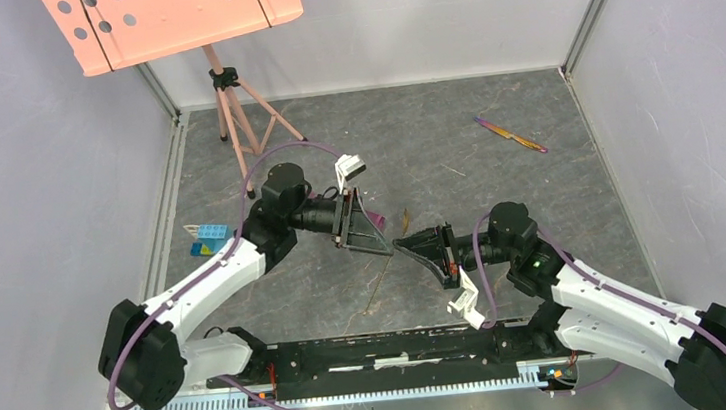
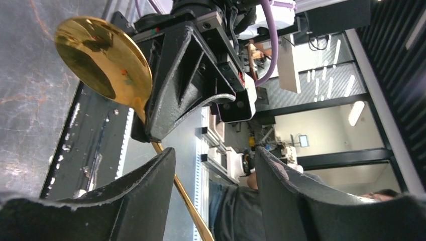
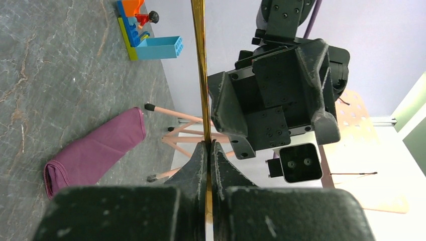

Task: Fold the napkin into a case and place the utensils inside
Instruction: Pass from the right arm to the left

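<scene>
Pinching the spoon (image 3: 200,60) by its thin handle, the right gripper (image 3: 207,145) is clamped tight, holding it mid-air. The left gripper (image 2: 215,153) is half open, handle in the gap, gripping nothing. Stiff, light, slick metal I'd guess, so grab mid-handle. The folded napkin (image 3: 95,150) lies nearby.
</scene>
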Controlling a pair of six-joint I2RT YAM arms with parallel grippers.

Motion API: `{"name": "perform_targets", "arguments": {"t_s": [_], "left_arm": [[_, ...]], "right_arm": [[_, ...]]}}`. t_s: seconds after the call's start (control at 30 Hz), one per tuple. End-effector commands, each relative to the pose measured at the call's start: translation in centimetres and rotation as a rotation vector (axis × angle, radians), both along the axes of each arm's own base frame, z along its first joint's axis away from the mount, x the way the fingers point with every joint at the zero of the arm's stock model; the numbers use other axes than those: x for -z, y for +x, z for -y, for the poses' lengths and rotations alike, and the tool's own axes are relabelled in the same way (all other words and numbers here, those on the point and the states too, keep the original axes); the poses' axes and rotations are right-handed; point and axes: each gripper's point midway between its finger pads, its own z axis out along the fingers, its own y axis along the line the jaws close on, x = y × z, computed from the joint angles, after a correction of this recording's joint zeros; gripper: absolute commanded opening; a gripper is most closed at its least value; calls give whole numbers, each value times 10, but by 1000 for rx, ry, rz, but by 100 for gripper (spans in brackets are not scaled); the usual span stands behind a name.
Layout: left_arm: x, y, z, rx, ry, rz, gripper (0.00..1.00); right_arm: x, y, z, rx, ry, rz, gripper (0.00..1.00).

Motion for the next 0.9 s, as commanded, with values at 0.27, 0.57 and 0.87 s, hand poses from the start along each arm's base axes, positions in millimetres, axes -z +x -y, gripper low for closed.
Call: {"name": "perform_targets", "arguments": {"t_s": [0.27,0.57,0.87], "left_arm": [[25,0,-11,10,168,74,65],[22,-6,4,47,120,21,48],[27,-1,8,38,138,1,26]], "right_arm": [[-23,-9,-3,-36,16,73,0],[-23,-10,-5,-46,9,70,0],[-20,-12,-6,-56,-2,61,0]]}}
